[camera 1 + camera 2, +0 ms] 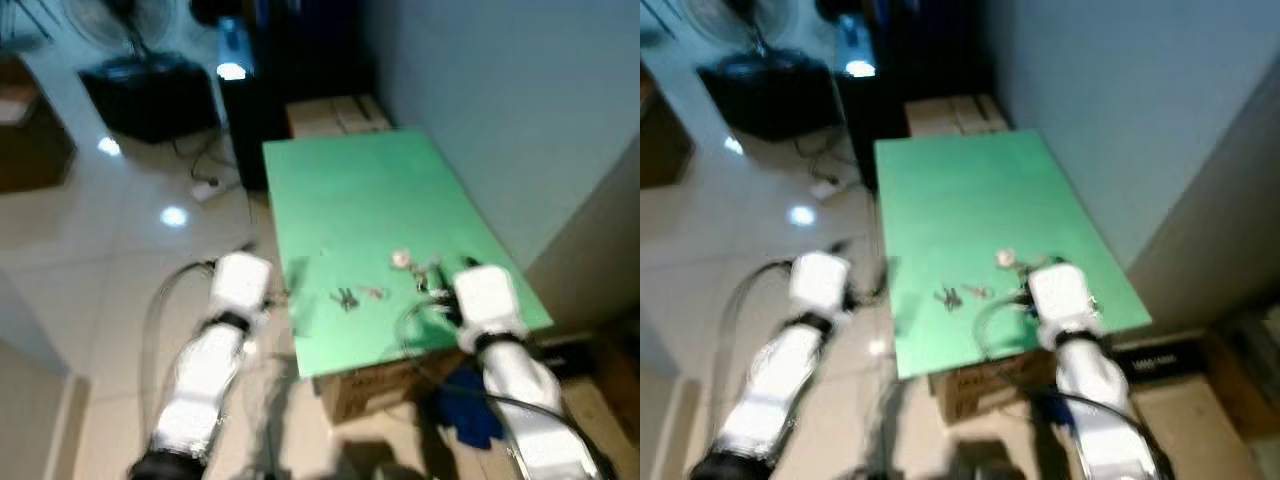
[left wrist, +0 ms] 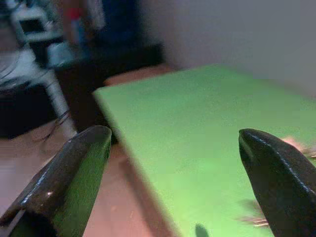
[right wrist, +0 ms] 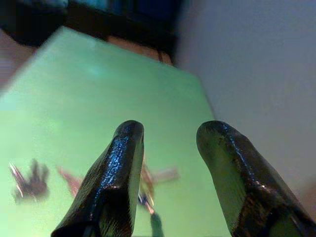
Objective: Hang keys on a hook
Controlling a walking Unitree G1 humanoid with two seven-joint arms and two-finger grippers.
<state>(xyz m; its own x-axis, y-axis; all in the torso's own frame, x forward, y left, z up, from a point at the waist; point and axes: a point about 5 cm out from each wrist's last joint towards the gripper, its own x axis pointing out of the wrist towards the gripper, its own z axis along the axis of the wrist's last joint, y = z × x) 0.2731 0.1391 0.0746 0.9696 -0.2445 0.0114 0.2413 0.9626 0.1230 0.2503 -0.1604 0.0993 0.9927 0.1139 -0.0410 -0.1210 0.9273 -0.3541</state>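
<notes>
Keys lie near the front of a green table top (image 1: 360, 190): a dark bunch (image 1: 345, 297), a small reddish piece (image 1: 372, 292) and a bunch with a pale round tag (image 1: 401, 259). My right gripper (image 3: 170, 131) hovers open high over the table's near right part. In the right wrist view, blurred keys (image 3: 148, 180) lie on the green surface just beyond its fingers (image 3: 121, 163). My left gripper (image 2: 175, 138) is wide open and holds nothing, beside the table's left edge over the floor. Its white wrist (image 1: 240, 280) is level with the dark bunch.
A pale wall (image 1: 500, 100) runs along the table's right side. A cardboard box (image 1: 335, 115) and a black cabinet (image 1: 250, 110) stand beyond the far end. A cable and power strip (image 1: 205, 188) lie on the shiny floor at left. Under the front edge sit a box (image 1: 365, 390) and something blue (image 1: 470, 412).
</notes>
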